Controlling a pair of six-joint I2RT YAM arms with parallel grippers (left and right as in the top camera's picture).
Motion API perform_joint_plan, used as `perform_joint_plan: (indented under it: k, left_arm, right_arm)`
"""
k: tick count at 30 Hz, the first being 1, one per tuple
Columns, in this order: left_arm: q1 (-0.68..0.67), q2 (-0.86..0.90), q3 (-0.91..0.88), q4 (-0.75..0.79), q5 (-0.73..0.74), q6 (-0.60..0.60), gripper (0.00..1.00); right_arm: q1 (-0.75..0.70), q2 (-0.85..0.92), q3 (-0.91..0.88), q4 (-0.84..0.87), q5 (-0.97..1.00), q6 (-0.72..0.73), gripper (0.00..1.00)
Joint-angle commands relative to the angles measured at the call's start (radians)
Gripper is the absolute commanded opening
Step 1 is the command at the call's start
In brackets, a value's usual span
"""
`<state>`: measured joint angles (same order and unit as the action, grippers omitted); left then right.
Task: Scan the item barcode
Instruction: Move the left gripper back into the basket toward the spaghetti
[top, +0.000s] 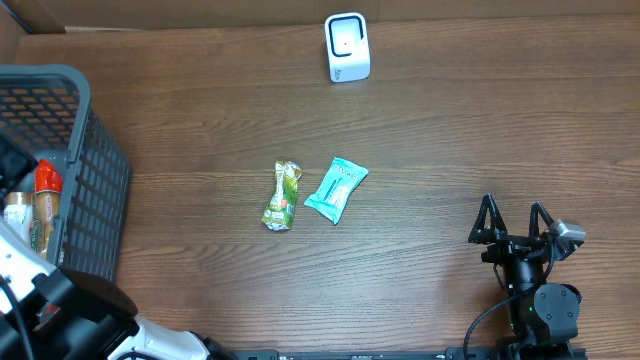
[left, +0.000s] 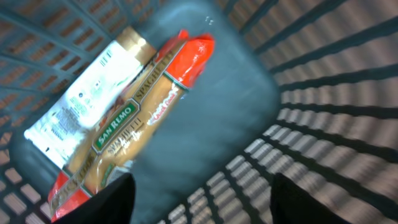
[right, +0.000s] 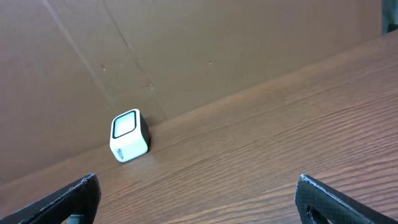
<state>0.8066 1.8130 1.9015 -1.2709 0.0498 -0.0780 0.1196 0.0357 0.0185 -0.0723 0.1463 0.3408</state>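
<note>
1. Basket (top: 95, 190): grey mesh, at the tabletop's left edge. It holds the spaghetti packet (left: 134, 124), which lies flat along the floor beside a white printed pack (left: 74, 115). A barcode can be made out on the white pack.
2. Left gripper (left: 204, 190): inside the basket and above the floor. Its jaws are apart with nothing between them, and the packet's lower end is just beside the left-hand finger (left: 118, 199).
3. Right gripper (top: 513, 218): near the tabletop's near right corner. Its jaws are wide and empty, and it faces the scanner (right: 129, 135).
4. Scanner: a white cube at the far edge, right of centre.
5. Green packet (top: 283, 196) and teal packet (top: 336, 189): side by side mid-tabletop, close but not touching, and well away from both arms.
6. Step in hand, as judged: picking the spaghetti out of the basket.
7. Advice:
   - Shift the jaws over the packet's middle and set them across its narrow width, not its length.
   - Close gently, since the strands would snap.
   - Lift straight up, clear of the mesh wall.
   - Keep the label side outward for the scanner's window.
</note>
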Motion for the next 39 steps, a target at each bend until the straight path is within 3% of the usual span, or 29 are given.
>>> perform_joint_plan:
  k: [1,7,11,14,29,34,39]
  left_arm:
    - [0.005,0.005,-0.103,0.058,-0.098,0.084,0.68]
    - [0.005,0.006,-0.291,0.249,-0.176,0.200,0.73]
    - [0.010,0.007,-0.402,0.406,-0.291,0.213,0.96]
    - [0.014,0.011,-0.471,0.497,-0.336,0.248,1.00]
    - [0.020,0.018,-0.749,0.793,-0.338,0.281,0.76]
    - [0.019,0.042,-0.782,0.815,-0.338,0.280,0.66]
    - [0.019,0.092,-0.782,0.811,-0.335,0.280,0.65]
  right_arm:
    - [0.005,-0.002,-0.010,0.003,0.010,0.006,1.00]
    - [0.005,-0.002,-0.010,0.003,0.010,0.006,1.00]
    - [0.005,-0.002,-0.010,0.003,0.010,0.006,1.00]
    - [0.005,-0.002,-0.010,0.003,0.010,0.006,1.00]
    - [0.005,-0.002,-0.010,0.003,0.010,0.006,1.00]
    - [0.005,-0.002,-0.010,0.003,0.010,0.006,1.00]
    - [0.005,-0.002,-0.010,0.003,0.010,0.006,1.00]
